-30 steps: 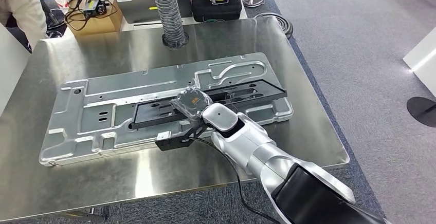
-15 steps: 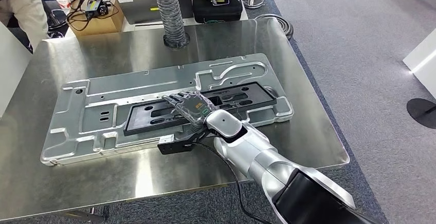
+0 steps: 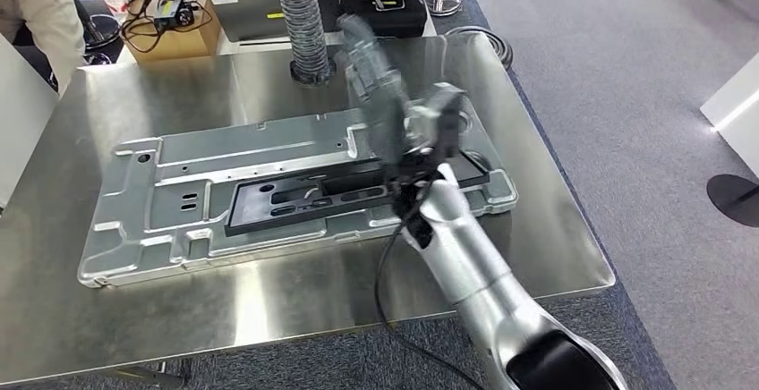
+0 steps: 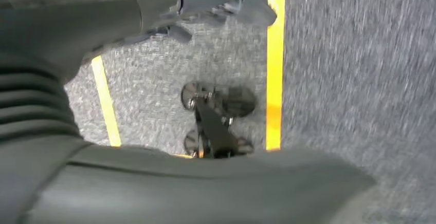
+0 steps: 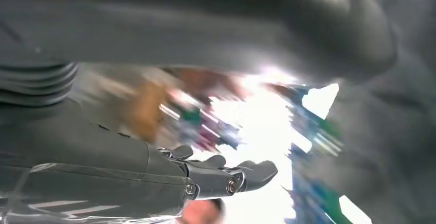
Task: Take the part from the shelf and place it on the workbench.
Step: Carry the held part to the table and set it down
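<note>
The right hand (image 3: 362,50) is raised above the desk (image 3: 268,305), blurred, its fingers (image 5: 241,175) stretched out and apart, holding nothing. Below and behind it, the black part (image 3: 313,198) lies flat on the silver plate (image 3: 161,211). The left hand (image 4: 221,3) hangs over grey carpet (image 4: 355,80), fingers loosely spread and empty.

Right hand (image 3: 362,50) raised off the black part (image 3: 353,191), up from low over its middle to high above the far side of the workbench (image 3: 268,300), now blurred with motion, fingers (image 5: 241,175) extended and holding nothing. Forearm swung from lying low across the near edge to steeply upright. Black part released, flat in the recess of the silver panel (image 3: 179,220), no longer covered by the hand. Whole head view slightly shifted, so camera moved a little.
</note>
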